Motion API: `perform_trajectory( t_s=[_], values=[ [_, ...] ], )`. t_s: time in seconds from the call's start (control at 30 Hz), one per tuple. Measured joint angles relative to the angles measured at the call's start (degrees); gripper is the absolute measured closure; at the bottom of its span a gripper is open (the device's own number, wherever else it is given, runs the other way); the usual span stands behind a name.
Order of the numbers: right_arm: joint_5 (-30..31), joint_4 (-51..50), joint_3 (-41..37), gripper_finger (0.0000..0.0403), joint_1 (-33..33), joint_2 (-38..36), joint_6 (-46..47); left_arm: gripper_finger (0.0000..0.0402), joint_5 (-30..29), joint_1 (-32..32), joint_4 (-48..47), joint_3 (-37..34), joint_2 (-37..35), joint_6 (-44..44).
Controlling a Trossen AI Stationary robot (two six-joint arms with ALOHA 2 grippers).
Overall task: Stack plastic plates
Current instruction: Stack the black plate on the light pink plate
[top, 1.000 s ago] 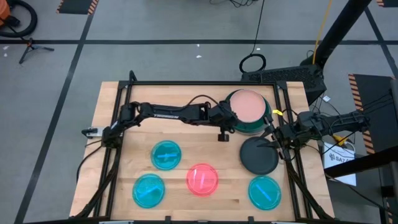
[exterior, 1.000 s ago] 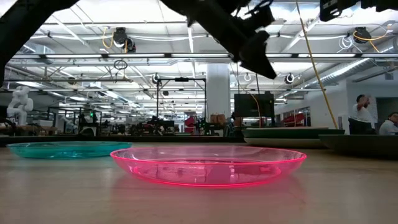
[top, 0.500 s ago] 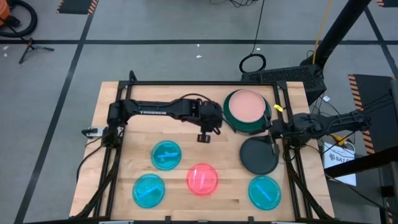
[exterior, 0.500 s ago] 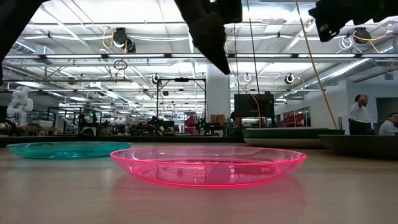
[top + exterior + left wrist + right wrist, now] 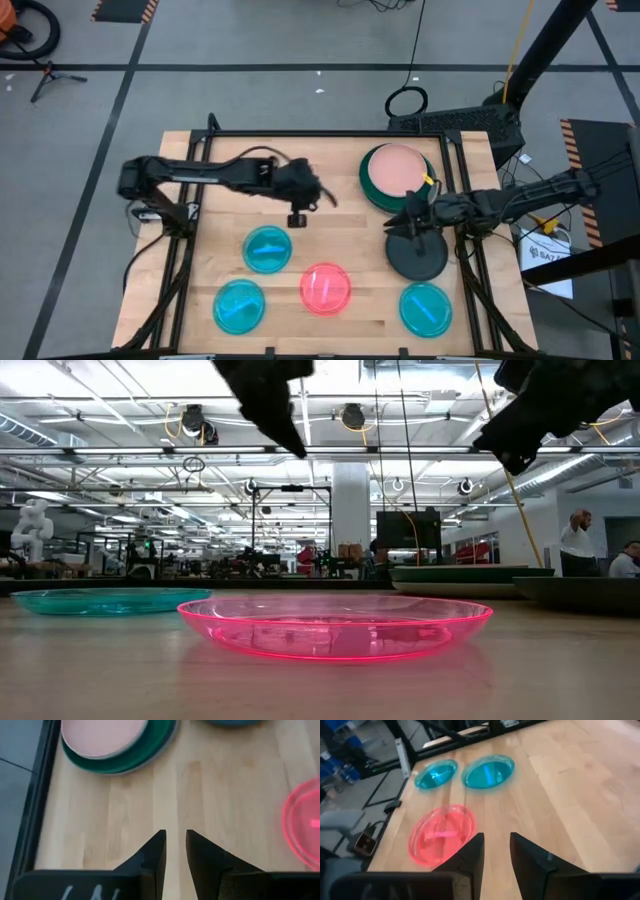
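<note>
A peach-pink plate (image 5: 401,168) lies on a large dark green plate (image 5: 376,200) near the table's far right; I cannot make out any plates between or under them. The black plate (image 5: 420,255) lies flat just nearer. A translucent red-pink plate (image 5: 326,288) and three cyan plates (image 5: 268,248) (image 5: 240,305) (image 5: 426,308) rest flat on the wood. My left gripper (image 5: 322,197) hovers over bare wood left of the stack, fingers narrowly apart (image 5: 174,845), empty. My right gripper (image 5: 400,221) hangs above the black plate's far edge, narrowly open (image 5: 496,847), empty.
A black frame rail (image 5: 320,134) runs along the table's far edge and down both sides. Bare wood lies between the stack and the left arm's base. In the low view both grippers (image 5: 268,400) (image 5: 535,415) hang high, the left one above the red-pink plate (image 5: 335,625), the right one beyond its right end.
My left gripper has drawn back from the stack toward the table's left, over bare wood. My right gripper has moved from the right edge toward the table's left and come lower, now over the black plate's far rim. No plate has moved.
</note>
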Motion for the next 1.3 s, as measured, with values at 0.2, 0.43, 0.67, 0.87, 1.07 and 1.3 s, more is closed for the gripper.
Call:
perform_trajectory(
  t_s=[0.2,0.43,0.67,0.87,1.07,1.3],
  values=[
    [0.07,1.7,0.0,0.0316,0.78,5.23,7.12,0.0321,-0.74,-1.41,15.21,-13.52,-10.71,0.12],
    [0.04,2.97,1.61,0.0316,3.53,10.61,13.78,0.0321,-0.88,-1.41,30.99,-26.97,-20.03,0.08],
    [0.04,-0.9,9.61,0.0316,5.6,17.63,13.43,0.0321,-4.13,-1.45,36.89,-33.21,-24.92,-2.05],
    [0.01,-16.82,19.67,0.0316,6.0,23.83,13.47,0.0321,-7.76,-2.22,34.46,-33.27,-26.67,-5.28],
    [-0.11,-38.88,29.94,0.0316,6.01,29.72,8.97,0.0321,-8.85,-2.58,33.11,-33.16,-29.27,-7.3],
    [0.01,-56.46,34.73,0.0316,6.0,33.22,-8.72,0.0321,-8.83,-4.05,32.77,-33.16,-30.41,-7.38]
  ],
)
